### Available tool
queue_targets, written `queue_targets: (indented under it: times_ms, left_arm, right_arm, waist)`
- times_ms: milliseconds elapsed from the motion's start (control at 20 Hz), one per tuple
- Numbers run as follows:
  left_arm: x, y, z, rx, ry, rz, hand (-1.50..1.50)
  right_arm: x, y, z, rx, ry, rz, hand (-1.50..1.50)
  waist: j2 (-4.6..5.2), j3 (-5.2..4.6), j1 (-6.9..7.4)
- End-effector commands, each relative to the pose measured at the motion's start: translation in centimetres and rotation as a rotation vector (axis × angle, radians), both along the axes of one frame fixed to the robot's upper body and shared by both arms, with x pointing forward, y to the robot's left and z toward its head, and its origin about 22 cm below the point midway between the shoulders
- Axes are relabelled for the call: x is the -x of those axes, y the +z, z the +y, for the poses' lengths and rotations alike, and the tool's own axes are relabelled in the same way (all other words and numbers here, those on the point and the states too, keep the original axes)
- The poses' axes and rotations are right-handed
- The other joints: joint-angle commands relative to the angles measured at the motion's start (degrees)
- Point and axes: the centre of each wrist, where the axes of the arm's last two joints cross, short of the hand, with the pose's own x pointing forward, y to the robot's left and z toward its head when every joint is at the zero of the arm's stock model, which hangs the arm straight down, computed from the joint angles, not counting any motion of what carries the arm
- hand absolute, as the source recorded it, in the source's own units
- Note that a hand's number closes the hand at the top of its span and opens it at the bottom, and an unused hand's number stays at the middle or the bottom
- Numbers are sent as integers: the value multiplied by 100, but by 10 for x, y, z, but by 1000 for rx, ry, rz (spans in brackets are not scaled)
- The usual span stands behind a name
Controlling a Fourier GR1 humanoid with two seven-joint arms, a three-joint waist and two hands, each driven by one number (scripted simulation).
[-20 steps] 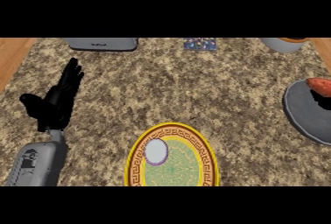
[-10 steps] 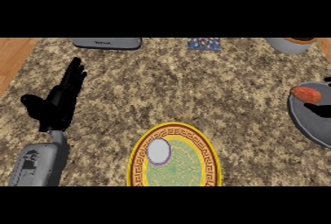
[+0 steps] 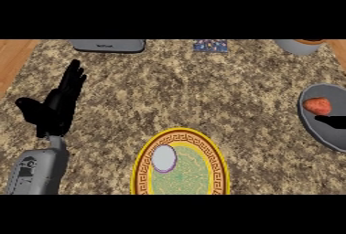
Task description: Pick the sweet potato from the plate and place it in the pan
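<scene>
One sweet potato (image 3: 317, 105) lies in the pan (image 3: 327, 137), far to the right of the left hand (image 3: 57, 104). A dark sliver just beside it at the view's edge looks like the right hand (image 3: 334, 120); I cannot tell if it is open or closed. The left hand rests open, fingers straight. A plate (image 3: 181, 133) sits right of that hand, nearer the robot.

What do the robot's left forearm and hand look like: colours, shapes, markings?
The left forearm is a grey, rounded casing with small dark markings on its side. The left hand is all black, with slender fingers and a thumb. No cables show.
</scene>
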Motion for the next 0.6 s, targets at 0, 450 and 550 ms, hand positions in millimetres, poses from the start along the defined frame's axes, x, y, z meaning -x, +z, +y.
queue_targets:
  times_ms: [0,450,550]
  left_arm:
    - [3,2,2,-1,13,1,0]
    - [13,-16,16,-2,58,10,0]
    - [17,-10,29,0,59,21,0]
  right_arm:
    - [11,-3,-10,-95,-28,-172,-150]
    - [91,-2,-76,-388,101,-222,-150]
    - [122,3,-96,-412,150,-243,-150]
  waist:
    - [-42,-4,-90]
    - [-111,-29,-293]
    - [-138,-35,-352]
